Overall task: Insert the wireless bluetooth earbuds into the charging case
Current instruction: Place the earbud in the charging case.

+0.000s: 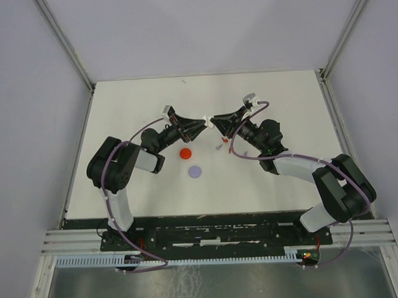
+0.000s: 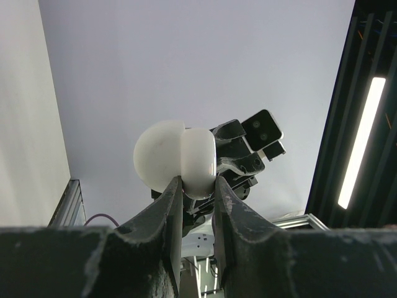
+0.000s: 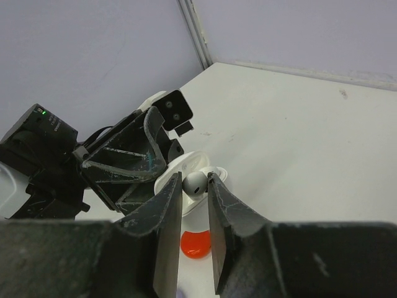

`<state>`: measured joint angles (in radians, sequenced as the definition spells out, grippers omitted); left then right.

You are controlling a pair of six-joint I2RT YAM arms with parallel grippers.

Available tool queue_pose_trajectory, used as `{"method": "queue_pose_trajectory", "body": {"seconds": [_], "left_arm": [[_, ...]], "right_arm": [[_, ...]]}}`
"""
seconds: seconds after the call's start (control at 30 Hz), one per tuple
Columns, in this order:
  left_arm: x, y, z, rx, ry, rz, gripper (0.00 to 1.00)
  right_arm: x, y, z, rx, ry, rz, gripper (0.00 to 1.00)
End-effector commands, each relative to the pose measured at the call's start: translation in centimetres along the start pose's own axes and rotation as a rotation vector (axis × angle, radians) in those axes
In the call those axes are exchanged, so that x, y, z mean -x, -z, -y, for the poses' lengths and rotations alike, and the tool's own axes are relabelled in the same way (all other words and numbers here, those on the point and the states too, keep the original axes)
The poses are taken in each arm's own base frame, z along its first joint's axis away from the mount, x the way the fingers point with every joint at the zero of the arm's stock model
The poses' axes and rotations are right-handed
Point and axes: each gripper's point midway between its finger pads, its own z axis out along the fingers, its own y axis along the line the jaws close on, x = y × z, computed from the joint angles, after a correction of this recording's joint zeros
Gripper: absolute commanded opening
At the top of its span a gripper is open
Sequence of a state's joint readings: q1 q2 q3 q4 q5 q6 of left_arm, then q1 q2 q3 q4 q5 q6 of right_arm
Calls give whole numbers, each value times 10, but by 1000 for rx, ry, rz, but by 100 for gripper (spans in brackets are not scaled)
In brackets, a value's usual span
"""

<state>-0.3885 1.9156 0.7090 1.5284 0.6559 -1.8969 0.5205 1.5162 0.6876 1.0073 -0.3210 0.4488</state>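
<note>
Over the table's (image 1: 138, 105) centre, from above, the left gripper (image 1: 203, 125) and right gripper (image 1: 216, 122) are met tip to tip; what lies between them is too small to be read. From the left wrist, the charging case (image 2: 177, 158) is seen clamped by the left gripper, its two rounded lobes side by side. From the right wrist, an earbud (image 3: 194, 182) is pinched by the right gripper just above the case, head toward the camera. Its stem is hidden, so its long axis cannot be told.

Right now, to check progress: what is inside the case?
An earbud, pinched by the right gripper, sits at the mouth of the case. The cavity behind it is covered.
</note>
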Motion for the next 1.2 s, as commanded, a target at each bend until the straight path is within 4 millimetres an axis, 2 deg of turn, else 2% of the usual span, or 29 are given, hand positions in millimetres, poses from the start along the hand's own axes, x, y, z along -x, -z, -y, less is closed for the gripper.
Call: {"method": "queue_pose_trajectory", "body": {"seconds": [0.0,0.17,0.23,0.33,0.43,0.5,0.6,0.77,0.93,1.17], "left_arm": [[-21,2,58,-197,-137,-72,3],[-19,1,54,-191,-136,-67,3],[-18,1,52,-186,-134,-65,3],[-16,1,46,-175,-140,-57,3],[-15,1,40,-156,-145,-51,3],[-15,1,35,-134,-159,-49,3],[-14,0,24,-79,-181,-51,3],[-18,1,5,14,-273,-93,3],[-23,0,-3,53,-313,-151,3],[-27,1,-12,93,-339,-203,3]], "right_arm": [[14,7,-5,-7,13,34,30],[23,14,-7,-20,21,64,32],[34,18,-7,-34,27,103,34],[53,24,-7,-71,38,162,42],[63,31,16,-239,24,133,48],[57,40,46,-469,27,-62,49],[50,51,62,-604,88,-311,58],[32,55,68,-602,167,-583,78],[14,54,69,-533,196,-750,84],[2,51,70,-491,176,-816,85]]}}
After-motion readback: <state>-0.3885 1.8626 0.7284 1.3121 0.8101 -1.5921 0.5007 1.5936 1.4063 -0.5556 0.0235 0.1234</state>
